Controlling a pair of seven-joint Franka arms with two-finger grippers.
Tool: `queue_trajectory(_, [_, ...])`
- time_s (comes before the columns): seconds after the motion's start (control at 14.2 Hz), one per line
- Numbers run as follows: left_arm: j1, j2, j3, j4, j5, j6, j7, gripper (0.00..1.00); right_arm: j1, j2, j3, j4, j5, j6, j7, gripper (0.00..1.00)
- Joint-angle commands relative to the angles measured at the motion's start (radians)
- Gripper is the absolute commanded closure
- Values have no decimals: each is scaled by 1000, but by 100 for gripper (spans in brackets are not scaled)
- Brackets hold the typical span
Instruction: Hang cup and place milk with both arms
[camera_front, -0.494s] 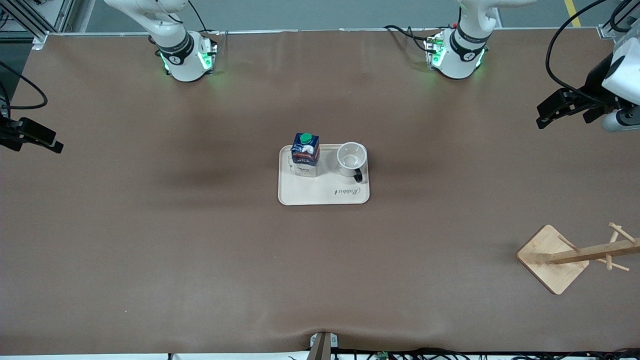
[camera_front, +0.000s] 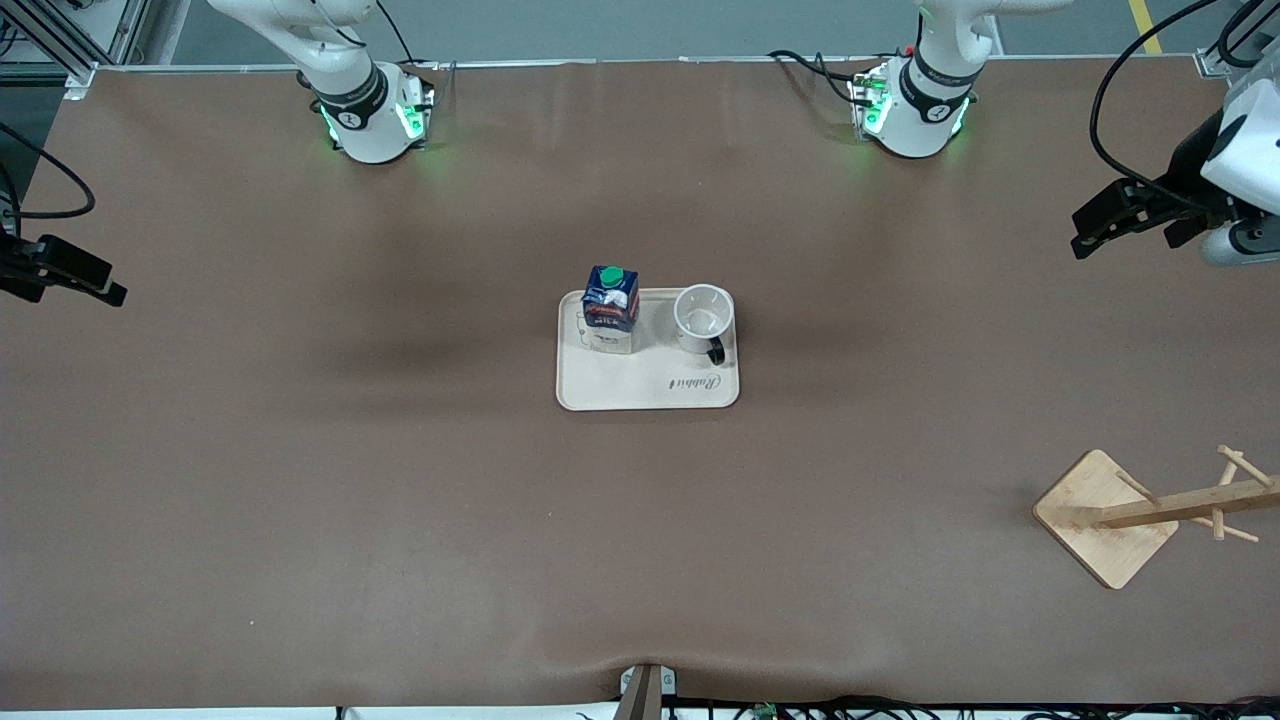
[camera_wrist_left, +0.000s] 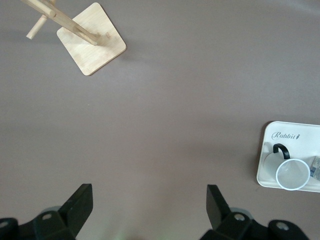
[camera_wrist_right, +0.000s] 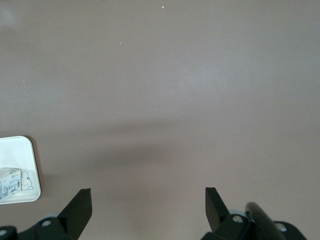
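Observation:
The white cup (camera_front: 704, 316) with a black handle stands upright on a cream tray (camera_front: 648, 390) mid-table. The dark-blue milk carton (camera_front: 611, 308) with a green cap stands beside it on the tray, toward the right arm's end. My left gripper (camera_front: 1082, 232) is open and empty, high over the left arm's end of the table. Its wrist view shows its open gripper (camera_wrist_left: 149, 200), the cup (camera_wrist_left: 292, 174) and the tray (camera_wrist_left: 280, 137). My right gripper (camera_front: 105, 285) is open and empty over the right arm's end; its wrist view shows the gripper (camera_wrist_right: 148, 200), the tray corner (camera_wrist_right: 22, 147) and the milk's base (camera_wrist_right: 10, 185).
A wooden cup rack (camera_front: 1150, 512) with pegs stands on a square base near the left arm's end, nearer to the front camera than the tray. It also shows in the left wrist view (camera_wrist_left: 91, 45). Brown table surface surrounds the tray.
My left gripper is still at the left arm's end of the table. The cup, milk, tray and right gripper have not moved.

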Motion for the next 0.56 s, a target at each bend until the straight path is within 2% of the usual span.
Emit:
queue_trajectory(0.0, [7, 9, -6, 17, 0, -16, 25, 0, -25, -9, 16, 3, 14, -9, -5, 0])
queue_trajectory(0.49, [10, 32, 0, 17, -15, -16, 26, 0, -25, -9, 16, 3, 14, -9, -5, 0])
